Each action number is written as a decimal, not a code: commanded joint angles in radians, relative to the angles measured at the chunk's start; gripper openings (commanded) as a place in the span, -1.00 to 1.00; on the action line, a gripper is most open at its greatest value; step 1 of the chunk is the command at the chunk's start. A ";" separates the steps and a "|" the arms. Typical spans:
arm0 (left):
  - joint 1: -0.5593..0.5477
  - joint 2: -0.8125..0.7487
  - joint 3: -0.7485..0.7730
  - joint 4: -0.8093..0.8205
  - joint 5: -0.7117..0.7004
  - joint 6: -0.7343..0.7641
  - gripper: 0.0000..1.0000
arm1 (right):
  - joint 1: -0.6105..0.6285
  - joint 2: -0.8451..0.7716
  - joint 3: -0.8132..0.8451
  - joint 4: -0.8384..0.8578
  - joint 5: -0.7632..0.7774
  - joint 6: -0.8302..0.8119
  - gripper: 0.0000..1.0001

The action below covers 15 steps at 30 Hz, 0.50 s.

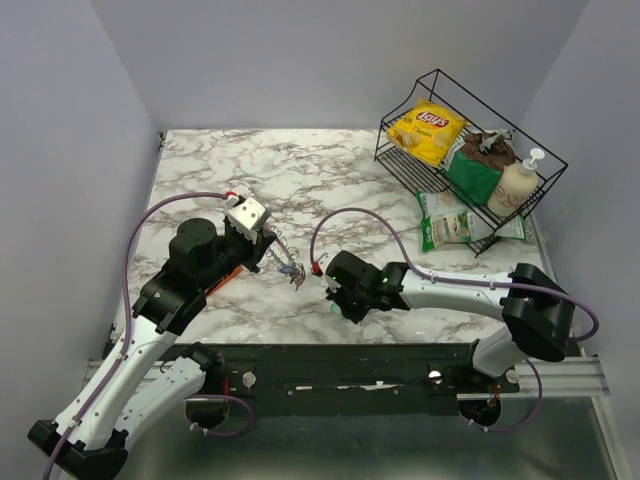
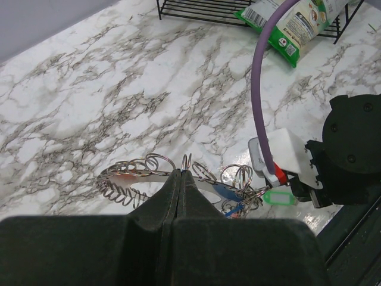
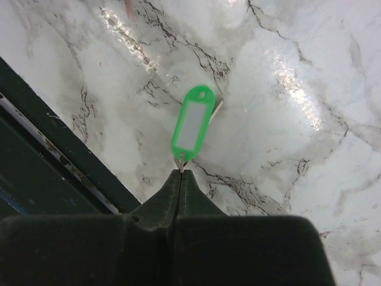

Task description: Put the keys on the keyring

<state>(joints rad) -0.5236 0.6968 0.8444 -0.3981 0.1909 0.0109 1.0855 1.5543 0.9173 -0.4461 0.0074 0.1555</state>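
The keyring (image 2: 134, 176) is a silvery loop of linked metal rings held above the marble; it also shows in the top view (image 1: 290, 268). A blue-headed key (image 2: 227, 192) and a red piece (image 2: 122, 177) sit among the rings. My left gripper (image 2: 181, 173) is shut on one upright ring of the keyring. My right gripper (image 3: 181, 173) is shut on the small metal end of the green-headed key (image 3: 191, 122), held just above the table near its front edge. In the left wrist view the green key (image 2: 278, 196) hangs just right of the rings.
A black wire basket (image 1: 545, 152) at the back right holds a yellow chips bag (image 1: 427, 130), a green bag and a soap bottle (image 1: 515, 185). A green snack packet (image 1: 450, 220) lies under it. The dark front rail (image 3: 47, 155) runs just in front of the right gripper.
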 commanded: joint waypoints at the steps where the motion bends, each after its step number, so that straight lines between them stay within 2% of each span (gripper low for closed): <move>1: 0.005 -0.017 0.005 0.048 -0.010 0.004 -1.00 | 0.008 -0.063 0.006 0.009 -0.001 -0.022 -0.95; 15: 0.007 -0.036 -0.001 0.053 0.122 0.029 -1.00 | 0.004 -0.296 -0.040 0.075 -0.001 -0.083 -0.99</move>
<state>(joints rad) -0.5232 0.6865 0.8444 -0.3981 0.2234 0.0208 1.0855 1.3216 0.8974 -0.4091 0.0071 0.1040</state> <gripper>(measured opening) 0.009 0.013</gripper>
